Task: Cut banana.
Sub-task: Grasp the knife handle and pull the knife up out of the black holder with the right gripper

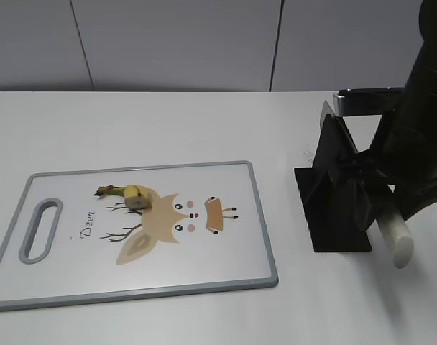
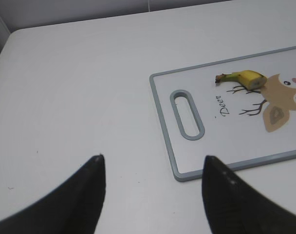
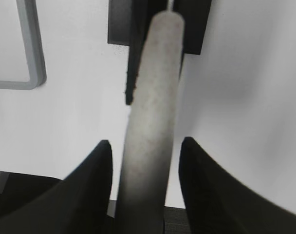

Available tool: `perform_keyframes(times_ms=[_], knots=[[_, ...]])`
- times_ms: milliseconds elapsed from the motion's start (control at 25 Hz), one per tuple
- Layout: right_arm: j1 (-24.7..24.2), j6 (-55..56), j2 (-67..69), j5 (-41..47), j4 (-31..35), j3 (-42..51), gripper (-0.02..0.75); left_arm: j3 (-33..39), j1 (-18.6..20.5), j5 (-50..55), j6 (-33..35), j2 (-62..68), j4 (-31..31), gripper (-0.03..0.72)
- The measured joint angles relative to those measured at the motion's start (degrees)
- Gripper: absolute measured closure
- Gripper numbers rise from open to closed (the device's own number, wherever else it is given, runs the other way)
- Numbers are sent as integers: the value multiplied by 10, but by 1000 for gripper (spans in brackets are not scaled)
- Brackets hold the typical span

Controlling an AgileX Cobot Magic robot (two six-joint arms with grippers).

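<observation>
Right hand [image 3: 144,161] straddles the pale knife handle [image 3: 150,122] at the black rack [image 1: 335,194], grip not confirmed, your left hand [image 2: 153,168] idles open, and the banana stub [image 1: 129,194] on the cutting board [image 1: 226,277] looks soft, light, slippery: pin its stem end.

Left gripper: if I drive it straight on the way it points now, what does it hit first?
Bare table first, probably. The left gripper is open and aimed left of the cutting board; its right fingertip may clip the board's near corner. Depth is unclear.
</observation>
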Motion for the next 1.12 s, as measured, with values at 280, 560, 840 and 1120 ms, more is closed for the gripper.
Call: perform_keyframes(times_ms=[280, 560, 840, 1120], knots=[[0, 4, 6, 3, 8, 0, 422, 0, 0, 0, 0, 0, 0, 97], [0, 13, 20, 15, 19, 0, 564, 0, 0, 0, 0, 0, 0, 97], [0, 15, 0, 10, 17, 0, 564, 0, 0, 0, 0, 0, 0, 97], [0, 18, -64, 15, 14, 1, 564, 0, 0, 0, 0, 0, 0, 97]])
